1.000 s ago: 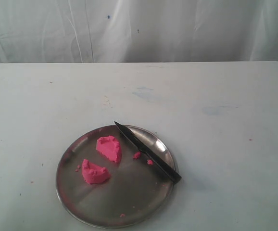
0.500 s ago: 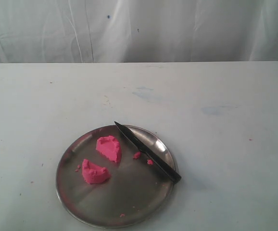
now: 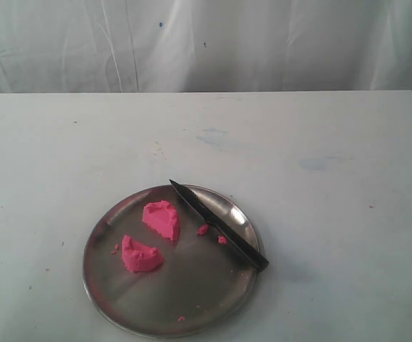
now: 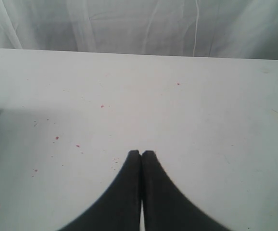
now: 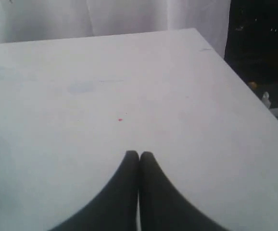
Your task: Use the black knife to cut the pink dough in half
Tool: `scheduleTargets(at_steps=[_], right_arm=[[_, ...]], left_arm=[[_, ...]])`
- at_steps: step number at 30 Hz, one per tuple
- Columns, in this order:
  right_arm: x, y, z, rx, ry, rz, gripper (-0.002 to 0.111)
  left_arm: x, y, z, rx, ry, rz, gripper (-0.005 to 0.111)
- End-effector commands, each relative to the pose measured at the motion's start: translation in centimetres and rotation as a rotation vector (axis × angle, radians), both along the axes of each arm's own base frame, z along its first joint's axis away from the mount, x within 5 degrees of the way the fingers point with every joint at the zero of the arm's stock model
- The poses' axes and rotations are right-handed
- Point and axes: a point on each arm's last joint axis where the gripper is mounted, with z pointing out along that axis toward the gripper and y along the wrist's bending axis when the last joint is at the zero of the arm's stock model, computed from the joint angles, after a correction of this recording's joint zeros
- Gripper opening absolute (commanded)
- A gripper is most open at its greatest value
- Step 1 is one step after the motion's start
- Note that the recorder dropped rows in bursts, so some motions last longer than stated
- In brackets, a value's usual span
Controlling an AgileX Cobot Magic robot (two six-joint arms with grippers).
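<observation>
Shiny metal plate (image 3: 106,285), soft rough pink dough (image 3: 162,218), matt black knife (image 3: 220,226), smooth white table (image 3: 334,185), cloth backdrop (image 3: 263,43)

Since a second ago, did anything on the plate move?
No, nothing visibly changed. The pink dough lies in two chunks on the plate, just as before. The black knife rests across the plate's right side, and nothing is holding it.
</observation>
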Motion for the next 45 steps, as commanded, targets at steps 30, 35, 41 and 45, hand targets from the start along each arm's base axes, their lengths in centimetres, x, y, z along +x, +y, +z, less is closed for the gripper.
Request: scheduleTargets(at_steps=[30,35,41,45], right_arm=[[0.0,-0.1,0.0,-0.078,-0.008,0.014,0.000],[0.0,-0.1,0.0,-0.078,-0.008,0.014,0.000],[0.0,-0.1,0.0,-0.078,-0.008,0.014,0.000],[0.0,-0.1,0.0,-0.078,-0.008,0.014,0.000]], left_arm=[[-8.8,-0.8,4.3,0.091,-0.493,0.081,0.000],[-9.3,-0.9,4.4,0.094,-0.521,0.081,0.000],[-8.8,-0.9,-0.1,0.190,-0.256,0.043,0.000],[-8.3,-1.7,-5.6,0.134,-0.023,-0.066,0.000]])
